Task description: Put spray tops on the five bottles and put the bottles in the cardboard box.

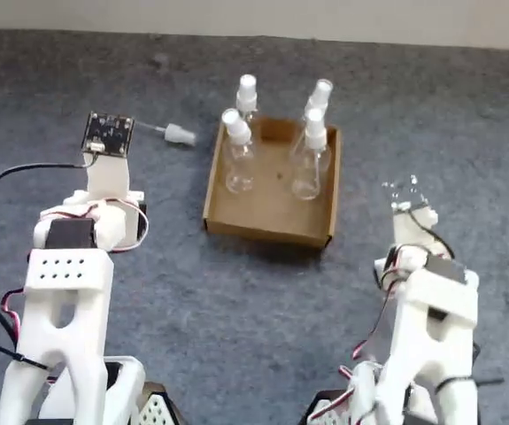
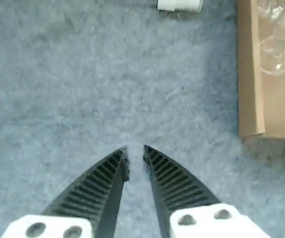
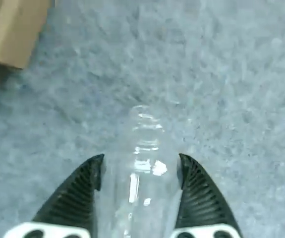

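The cardboard box [image 1: 267, 232] sits at the table's middle, and several clear bottles [image 1: 239, 164] with white spray tops stand in it. One loose spray top [image 1: 176, 134] lies on the carpet left of the box, also ahead of my left gripper [image 2: 135, 151] as spray top [image 2: 180, 5]. That gripper hovers over bare carpet, slightly open, nothing between its fingers. My right gripper [image 3: 141, 163] is shut on a clear bottle [image 3: 143, 129] whose threaded neck has no top. In the high view this bottle [image 1: 404, 188] is right of the box.
Grey carpet covers the table. The box wall [image 2: 249, 74] stands near the left gripper, with a bottle [image 2: 276, 49] inside. A box corner [image 3: 11, 27] lies some way off from the right gripper. Open carpet stretches in front of the box between the arms.
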Tool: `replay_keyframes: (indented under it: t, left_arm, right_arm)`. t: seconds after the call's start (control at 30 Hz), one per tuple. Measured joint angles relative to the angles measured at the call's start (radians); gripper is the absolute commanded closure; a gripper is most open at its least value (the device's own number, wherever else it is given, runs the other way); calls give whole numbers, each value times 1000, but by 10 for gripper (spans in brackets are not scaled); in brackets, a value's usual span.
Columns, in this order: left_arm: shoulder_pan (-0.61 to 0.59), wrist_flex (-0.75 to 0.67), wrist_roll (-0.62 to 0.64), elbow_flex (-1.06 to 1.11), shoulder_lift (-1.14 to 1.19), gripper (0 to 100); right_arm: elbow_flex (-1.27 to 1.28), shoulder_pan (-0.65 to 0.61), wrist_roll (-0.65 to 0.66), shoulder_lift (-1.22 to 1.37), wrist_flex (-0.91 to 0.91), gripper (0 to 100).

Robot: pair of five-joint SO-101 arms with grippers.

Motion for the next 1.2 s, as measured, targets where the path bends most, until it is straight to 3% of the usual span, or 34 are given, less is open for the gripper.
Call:
replay_keyframes:
  t: [0.23, 0.43, 0.6, 0.77, 0.93, 1.1, 1.2]
  left_arm:
    - [0, -9, -91, 11, 9, 973]
    - [0, -138, -92, 11, 9, 764]
    - [0, -153, -92, -40, 80, 759]
    - [0, -155, -84, -222, 292, 755]
    - [0, -175, 58, -506, 592, 758]
    - [0, -304, 253, -809, 934, 758]
    - [0, -362, 288, -965, 1148, 759]
  right_arm:
    - [-75, 38, -15, 135, -2, 769]
    - [-83, 40, -120, 103, -2, 762]
    - [-83, 40, -129, 72, -2, 762]
    - [-83, 40, -129, 64, -2, 763]
    - [-83, 40, -129, 64, -2, 763]
    - [-83, 40, -129, 64, -5, 763]
    - [-83, 37, -129, 63, -5, 763]
